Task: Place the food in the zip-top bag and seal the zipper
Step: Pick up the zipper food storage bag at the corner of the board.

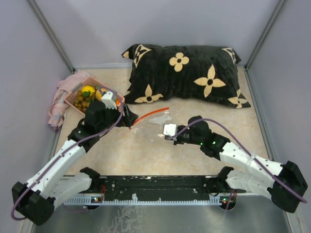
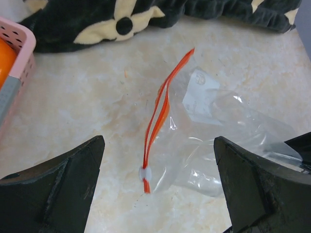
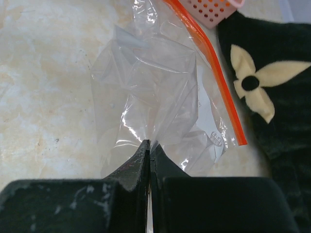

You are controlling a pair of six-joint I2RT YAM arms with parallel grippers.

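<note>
Seen from above, the bag hangs crumpled above the table near its centre, red-orange zipper along the 11 o'clock edge. My right end effector, reaching in from 5 o'clock, is clenched on a fold of the clear plastic, fingers pressed together with the film pinched between them. My left end effector hangs released at the bag's 9 o'clock side, fingers spread wide above the zipper, whose two strips stand slightly apart along the middle, a small white slider near one end. The food, yellow and orange balls with small tan ones, sits in the pink basket at 10 o'clock from the bag, a pink cloth beside it. A black flowered pillow lies at 12 o'clock.
</note>
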